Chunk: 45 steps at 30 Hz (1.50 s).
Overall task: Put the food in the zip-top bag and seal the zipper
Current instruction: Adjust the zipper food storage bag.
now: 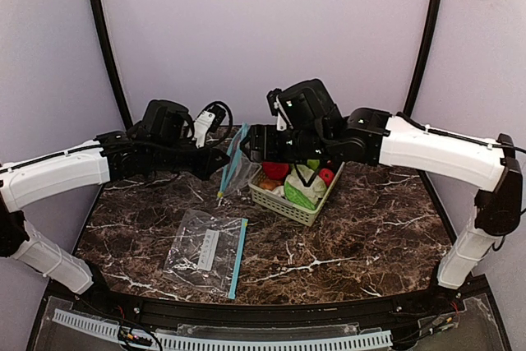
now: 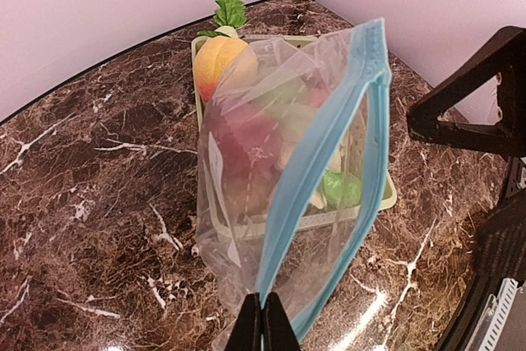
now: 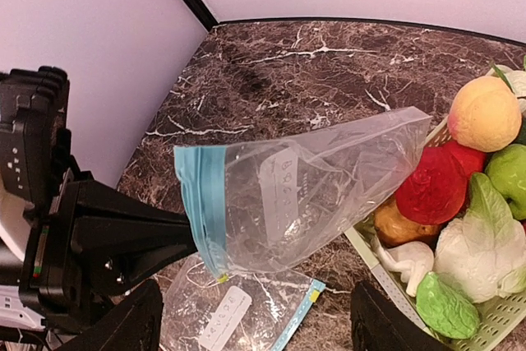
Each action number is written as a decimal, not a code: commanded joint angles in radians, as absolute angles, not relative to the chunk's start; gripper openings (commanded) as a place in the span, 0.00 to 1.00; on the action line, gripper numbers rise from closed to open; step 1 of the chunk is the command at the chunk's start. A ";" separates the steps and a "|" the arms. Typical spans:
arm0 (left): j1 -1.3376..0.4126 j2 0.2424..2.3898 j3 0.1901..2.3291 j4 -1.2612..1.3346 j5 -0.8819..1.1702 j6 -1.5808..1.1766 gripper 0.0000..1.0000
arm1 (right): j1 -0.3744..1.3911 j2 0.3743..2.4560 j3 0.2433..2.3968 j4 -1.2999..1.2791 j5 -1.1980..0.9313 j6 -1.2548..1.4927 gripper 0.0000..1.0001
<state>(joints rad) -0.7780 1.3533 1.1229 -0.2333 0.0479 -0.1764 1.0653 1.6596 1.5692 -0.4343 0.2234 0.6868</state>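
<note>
Marbled surface [image 1: 370,236] carries a basket [image 1: 283,203] holding all the food [image 3: 431,187], while my left tool [image 2: 263,326] pinches the empty bag [image 2: 246,162] by its zipper [image 2: 329,145] and my right tool [image 3: 255,322] is spread, so filling and sealing remain.

soft, even light from overhead fills all three views, leaving only faint shadows, a white glare streak on the polished bench [image 2: 374,306], a mild sheen on the raised bag [image 3: 329,187], and wide-angle bending at the overhead view's edges.
</note>
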 commanded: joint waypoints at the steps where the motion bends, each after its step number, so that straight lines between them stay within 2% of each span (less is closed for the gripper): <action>1: -0.789 1.316 1.106 -0.222 0.055 -0.178 0.01 | 1.071 1.701 1.629 -0.422 0.287 0.713 0.77; 20: -0.804 1.310 1.099 -0.221 0.018 -0.185 0.01 | 1.071 1.806 1.716 -0.460 0.473 0.755 0.77; 30: -0.804 1.243 1.058 -0.180 -0.072 -0.195 0.01 | 1.070 1.824 1.717 -0.482 0.493 0.756 0.63; 36: -0.803 1.219 1.033 -0.127 0.015 -0.192 0.01 | 1.068 1.839 1.734 -0.464 0.448 0.720 0.60; 45: -0.803 1.202 1.010 -0.061 0.146 -0.213 0.01 | 1.071 1.840 1.716 -0.407 0.401 0.710 0.67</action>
